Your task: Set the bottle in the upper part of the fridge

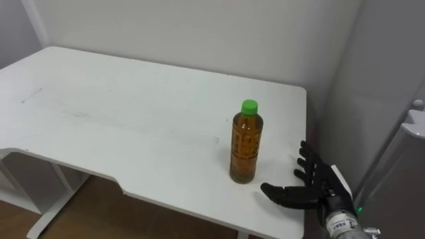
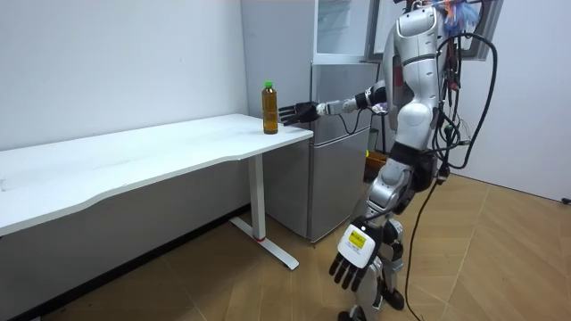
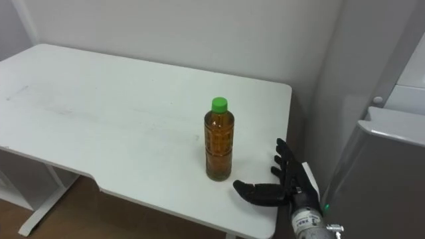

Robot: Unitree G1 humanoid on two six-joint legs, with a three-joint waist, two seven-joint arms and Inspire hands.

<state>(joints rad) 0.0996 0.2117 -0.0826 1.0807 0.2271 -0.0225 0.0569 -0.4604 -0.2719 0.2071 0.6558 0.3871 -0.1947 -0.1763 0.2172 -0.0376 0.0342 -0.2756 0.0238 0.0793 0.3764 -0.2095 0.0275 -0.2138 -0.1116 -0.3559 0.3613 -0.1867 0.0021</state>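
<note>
One clear plastic bottle of amber drink with a green screw cap (image 1: 245,149) stands upright on the white rectangular table (image 1: 119,113), near the corner closest to the robot, its long axis straight up and down. The robot stands off the table's end, beside the tall grey fridge (image 2: 335,134), with its right arm stretched out level over that corner. The black right hand (image 1: 317,187) is spread wide and holds nothing: the fingers are straight and fanned, and the thumb points across towards the foot of the bottle. Seen from the robot's head, the bottle lies at about ten o'clock from the palm, just beside the thumb tip and, as far as I can tell, not touching it. The left hand (image 2: 350,263) hangs low by the robot's leg with loose fingers, well away from the table, so the right is plainly the nearer one. I judge the grasp not yet made; the hand would have to slide on towards ten o'clock and wrap the bottle's body side-on.
</note>
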